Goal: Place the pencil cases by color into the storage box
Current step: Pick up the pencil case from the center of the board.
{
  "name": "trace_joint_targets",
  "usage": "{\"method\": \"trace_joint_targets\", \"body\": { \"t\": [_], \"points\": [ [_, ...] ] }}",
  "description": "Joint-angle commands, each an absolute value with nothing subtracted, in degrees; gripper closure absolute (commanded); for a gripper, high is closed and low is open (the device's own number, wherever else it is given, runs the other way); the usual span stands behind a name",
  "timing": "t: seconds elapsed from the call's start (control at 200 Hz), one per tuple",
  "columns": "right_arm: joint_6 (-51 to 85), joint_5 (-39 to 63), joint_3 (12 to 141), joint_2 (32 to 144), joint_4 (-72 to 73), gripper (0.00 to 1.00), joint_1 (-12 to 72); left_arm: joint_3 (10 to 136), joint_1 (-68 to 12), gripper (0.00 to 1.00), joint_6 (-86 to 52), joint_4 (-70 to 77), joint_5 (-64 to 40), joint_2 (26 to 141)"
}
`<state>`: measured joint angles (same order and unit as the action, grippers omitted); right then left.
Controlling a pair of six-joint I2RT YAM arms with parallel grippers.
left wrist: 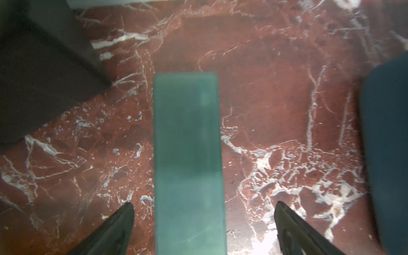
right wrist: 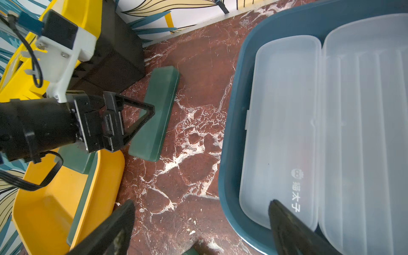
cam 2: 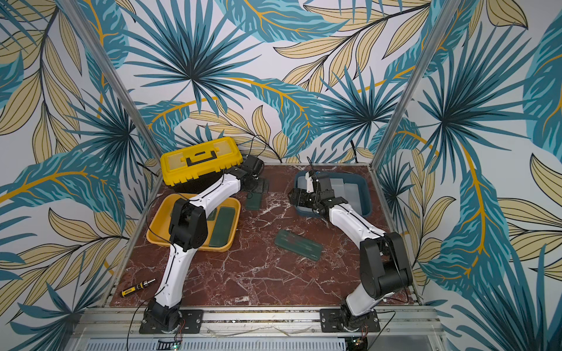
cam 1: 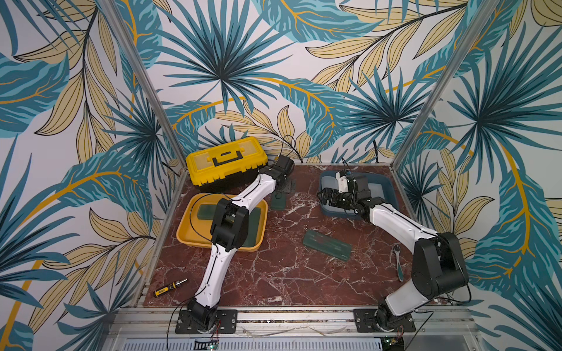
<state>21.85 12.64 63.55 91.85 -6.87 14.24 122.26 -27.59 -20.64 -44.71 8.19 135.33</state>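
Everywhere leaf-print walls (cam 1: 273,60); red marble tabletop (cam 1: 273,273); left pincer (left wrist: 204,204) spread over green case (left wrist: 187,143); right pincer (right wrist: 202,202) spread.

A robot lab test booth: arms (cam 1: 210,273) bolted to an aluminium rail (cam 1: 292,317) at 6 o'clock, leaf-print walls (cam 1: 273,60) around (marble-look tabletop (cam 1: 273,273)).

We see a red-brown marble tabletop (cam 1: 273,273) veined white and walls (cam 1: 273,76) patterned with teal and beige leaves. We note dark green pencil cases (cam 1: 327,249), frosted white pencil cases (right wrist: 287,121), a yellow tray (cam 1: 188,226), a dark blue tray (right wrist: 231,132) and a yellow-and-black toolbox (cam 1: 213,173).
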Motion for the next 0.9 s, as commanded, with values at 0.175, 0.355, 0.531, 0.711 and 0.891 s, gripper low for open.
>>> {"method": "trace_joint_targets", "body": {
  "t": [0.175,0.355,0.531,0.711,0.891],
  "points": [
    [22.0,14.3,62.1,91.1,-5.1,0.06,14.1,125.7,-27.4,0.01,-23.1,-45.6,10.9,139.1],
    [22.5,14.7,61.4,90.9,-4.1,0.06,14.2,126.2,-27.4,0.04,-24.6,-45.6,12.1,140.5],
    [22.9,14.8,60.8,91.1,-3.6,0.06,14.2,127.0,-27.4,0.06,-26.6,-45.5,11.9,142.3],
    [22.5,14.3,60.1,90.4,-3.6,0.06,14.2,127.6,-27.4,0.14,-27.9,-45.5,10.7,144.2],
    [22.4,14.0,59.7,90.0,-3.6,0.06,14.2,128.2,-27.8,0.25,-27.7,-45.5,10.1,144.0]
  ]
}}
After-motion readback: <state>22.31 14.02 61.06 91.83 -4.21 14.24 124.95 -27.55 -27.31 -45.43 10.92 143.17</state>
